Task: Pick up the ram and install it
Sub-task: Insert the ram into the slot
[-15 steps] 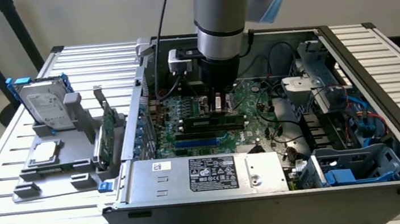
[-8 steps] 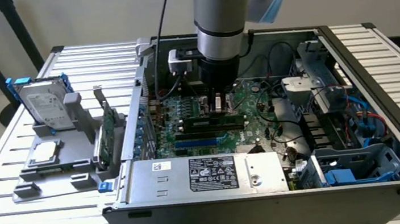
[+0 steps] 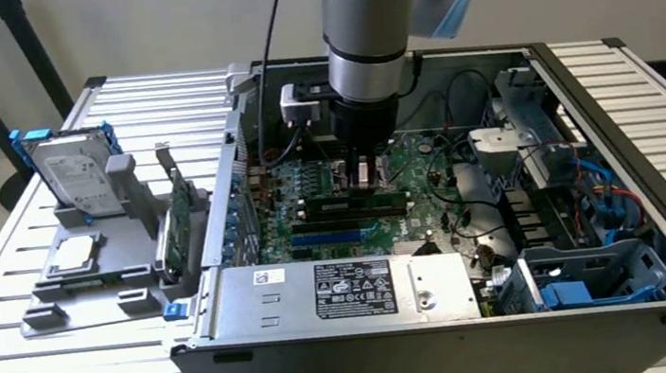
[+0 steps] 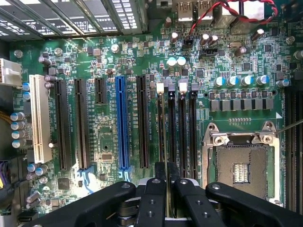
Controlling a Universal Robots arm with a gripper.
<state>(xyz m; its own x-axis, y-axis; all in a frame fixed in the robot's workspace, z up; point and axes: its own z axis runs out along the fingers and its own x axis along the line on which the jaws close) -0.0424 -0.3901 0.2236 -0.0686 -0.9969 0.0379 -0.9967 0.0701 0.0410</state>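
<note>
Wrist view, jaws [image 4: 167, 187] pinching one ram [image 4: 165, 137] edge-on, four memory slots [image 4: 193, 132].

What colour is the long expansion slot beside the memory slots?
Blue slot, clearest in the wrist view.

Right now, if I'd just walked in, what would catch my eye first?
The big arm plunging into the open computer case, its gripper closed on the ram right above the black memory slots. Next, the green motherboard with its blue slot, and the silver hard drive standing at the exterior view's left.
</note>
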